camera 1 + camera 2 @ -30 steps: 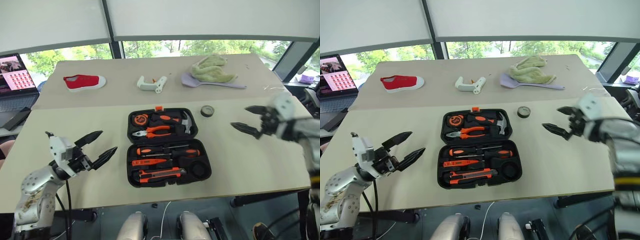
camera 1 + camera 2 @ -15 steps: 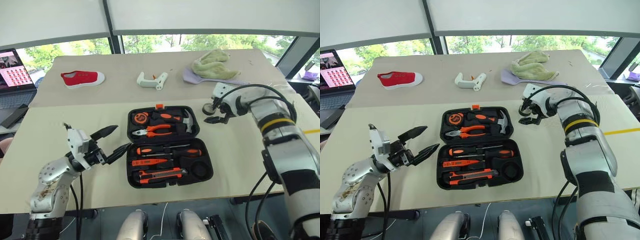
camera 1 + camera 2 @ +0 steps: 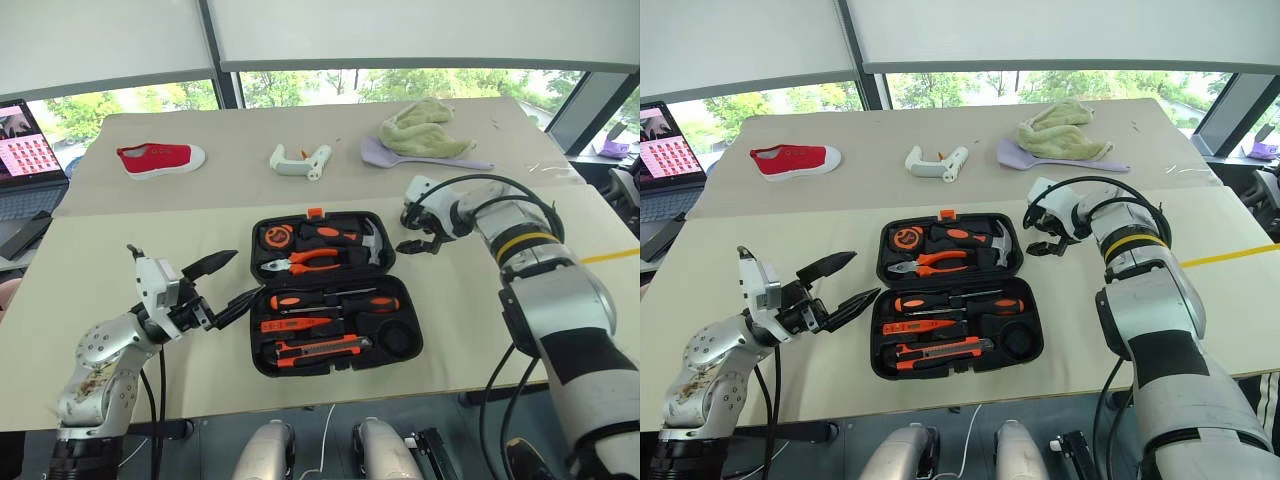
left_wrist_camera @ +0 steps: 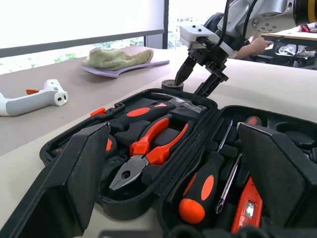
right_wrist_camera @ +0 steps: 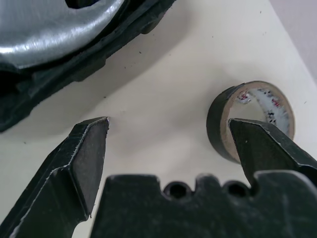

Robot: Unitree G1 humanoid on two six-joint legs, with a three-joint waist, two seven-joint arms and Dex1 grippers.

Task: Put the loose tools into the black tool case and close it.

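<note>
The black tool case lies open in the middle of the table. In its near half sit two black-and-orange screwdrivers, the slim orange tester and the utility knife. Pliers, hammer and tape measure fill the far half. The small dark tape roll lies flat on the table just right of the case's far corner. My right gripper hangs open right over the roll, one fingertip over its rim, the other toward the case. My left gripper is open and empty, beside the case's left edge.
On the far half of the table lie a red shoe, a white handle-shaped tool and a green cloth on a purple long-handled utensil. A laptop stands at the far left. The table's front edge runs just below the case.
My right arm has swung in from the right and down, so its gripper now sits over the tape roll. My left gripper has edged slightly toward the case. The camera view has shifted a little.
</note>
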